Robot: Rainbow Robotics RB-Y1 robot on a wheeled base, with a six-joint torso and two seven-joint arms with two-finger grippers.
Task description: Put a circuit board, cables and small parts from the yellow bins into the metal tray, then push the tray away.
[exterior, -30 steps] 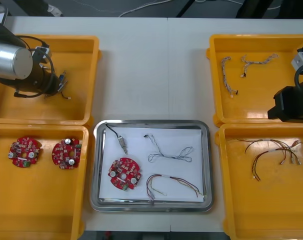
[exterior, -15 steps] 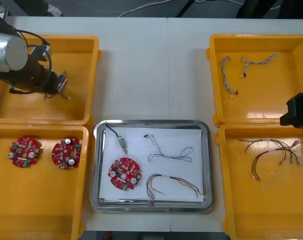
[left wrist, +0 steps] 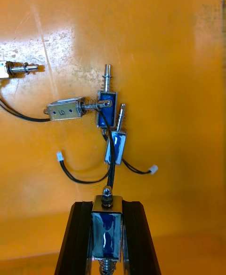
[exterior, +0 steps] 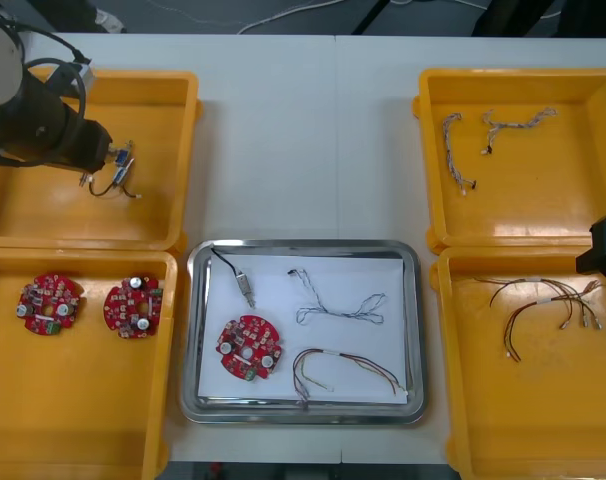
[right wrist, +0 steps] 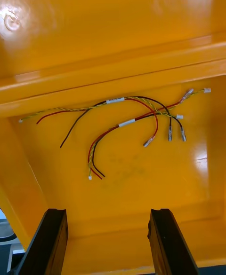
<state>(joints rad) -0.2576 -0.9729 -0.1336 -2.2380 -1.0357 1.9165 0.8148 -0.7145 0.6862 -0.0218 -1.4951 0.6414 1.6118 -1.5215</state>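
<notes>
Metal tray (exterior: 415, 330) lies central in the front view, holding a circuit board (exterior: 249, 349) and cables (exterior: 338, 300); the left gripper (exterior: 110, 162) hangs over the far-left yellow bin (exterior: 158, 115). In the right wrist view, the right gripper (right wrist: 106, 213) is spread above red and yellow cables (right wrist: 127, 123). In the left wrist view, the left gripper pinches a small metal part (left wrist: 107, 231).

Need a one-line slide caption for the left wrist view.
Left gripper shut on a small metal part over the yellow bin, other wired parts lying on its floor.

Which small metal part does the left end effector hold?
The blue-wound small metal part clamped in the left end effector; the other parts lie loose on the yellow bin floor beyond it.
</notes>
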